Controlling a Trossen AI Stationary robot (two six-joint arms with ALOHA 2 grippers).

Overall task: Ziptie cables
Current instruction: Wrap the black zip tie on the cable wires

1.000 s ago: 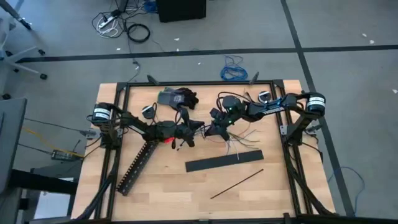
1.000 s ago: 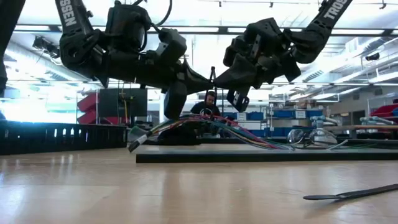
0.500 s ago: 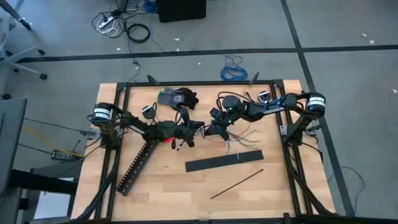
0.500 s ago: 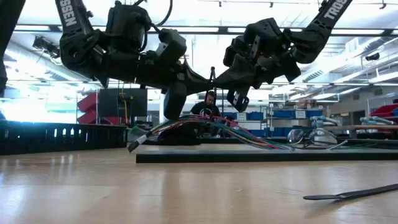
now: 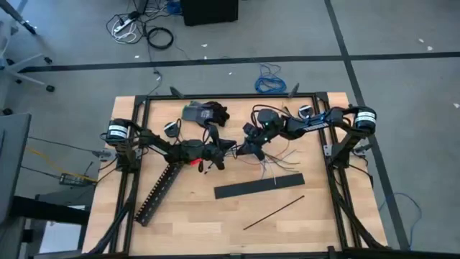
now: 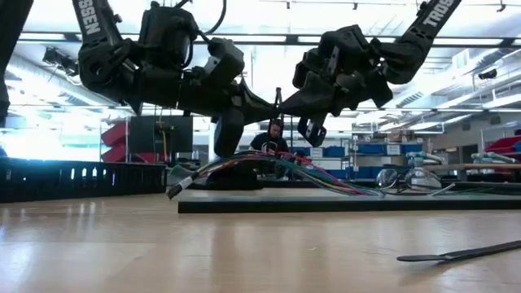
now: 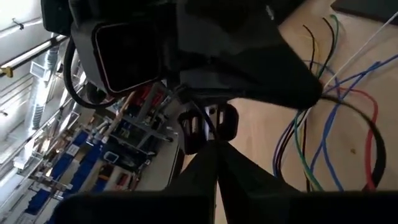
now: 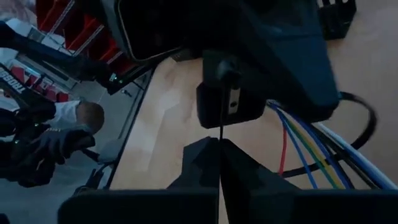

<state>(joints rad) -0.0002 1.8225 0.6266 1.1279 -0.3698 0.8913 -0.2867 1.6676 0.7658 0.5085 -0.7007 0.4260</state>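
Wooden boards make up the table (image 5: pixel 194 212) seen from above, where the two arms meet nose to nose near the middle. The left gripper (image 5: pixel 228 147) points toward the right gripper (image 5: pixel 243 150), and the cables (image 5: pixel 277 162) fan out on the wood just beside and below the right one. One ziptie (image 5: pixel 273 212) lies alone near the front edge, well apart from both arms. A flat black bar (image 5: pixel 259 186) lies between it and the cables, and a slotted black duct (image 5: pixel 159 191) slants under the left arm.

From table height, the two grippers hang above the cables (image 6: pixel 269 167), with a thin black strip (image 6: pixel 278 99) standing upright between their tips. The spare ziptie (image 6: pixel 460 253) rests on the wood at the near right.

Past the left wrist, that gripper's fingers (image 7: pixel 205 168) are pressed together on the thin strip, and coloured cables (image 7: pixel 323 124) curve over the table beyond.

Past the right wrist, its fingers (image 8: pixel 233 158) are likewise closed on the strip (image 8: pixel 220 118), with cables (image 8: pixel 305 149) nearby. A person (image 8: pixel 68 121) sits beyond the table.
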